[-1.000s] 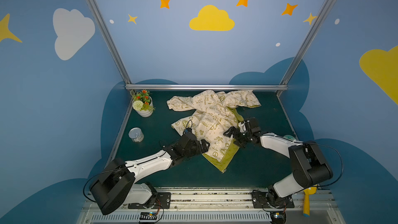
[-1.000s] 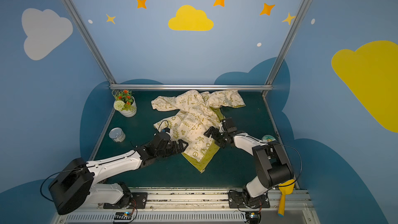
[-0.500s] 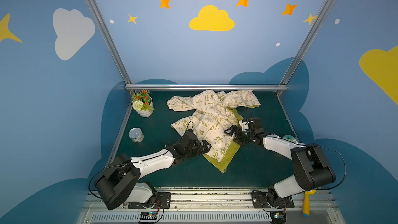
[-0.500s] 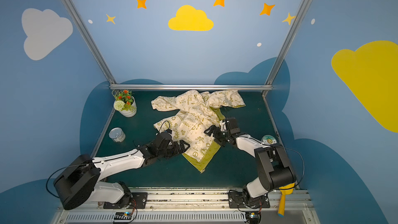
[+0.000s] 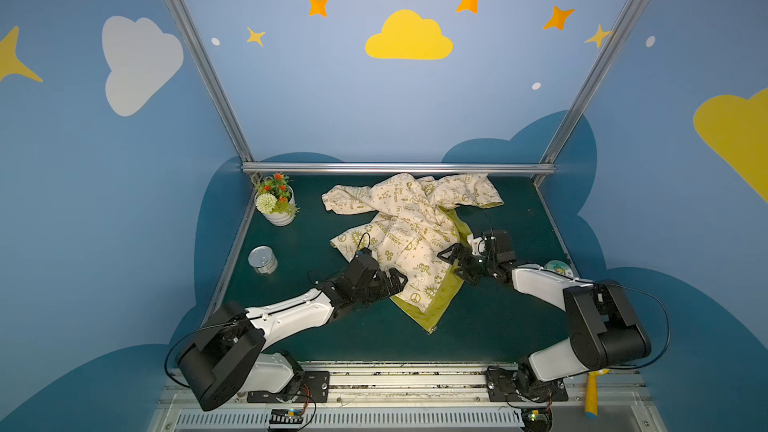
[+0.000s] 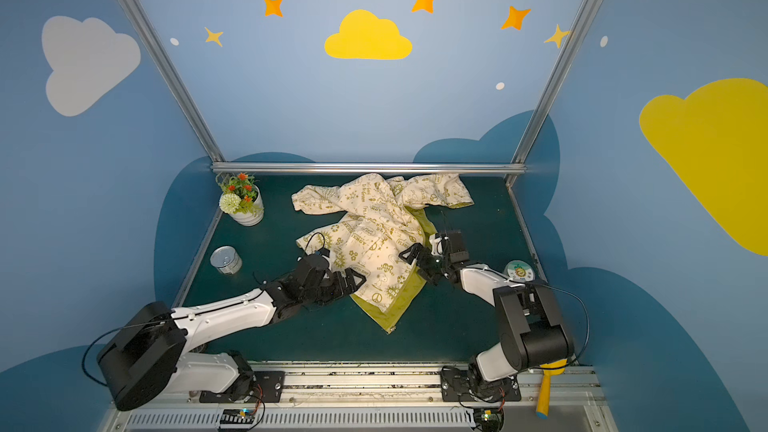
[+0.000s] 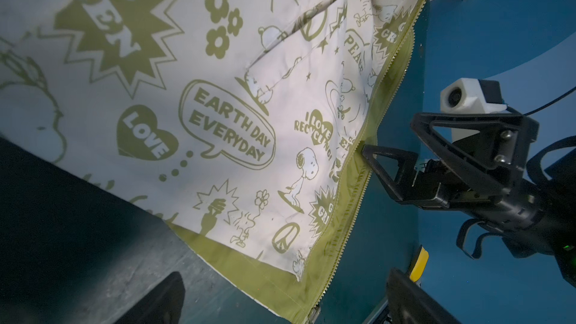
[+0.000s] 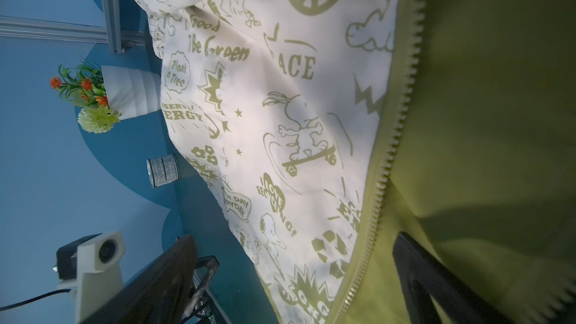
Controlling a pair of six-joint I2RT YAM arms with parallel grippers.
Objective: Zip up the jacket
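Blue walls painted with clouds and stars close in a dark green bench (image 5: 316, 334). At the left of a top view stand a flower pot (image 5: 277, 203) and a tin can (image 5: 262, 260), both untouched. Next comes the left claw (image 5: 397, 282), jaws wide and empty, at the lower left edge of the jacket (image 5: 409, 226), which lies crumpled mid-frame, front undone, yellow-green lining showing. At its right edge the right claw (image 5: 449, 267), also spread and holding nothing, seems to meet the zipper strip (image 7: 349, 201) with 1 fingertip (image 7: 369, 151). Over the last second the arms barely shifted and the cloth did not move. I judge no hold is taken and zipping has not begun.
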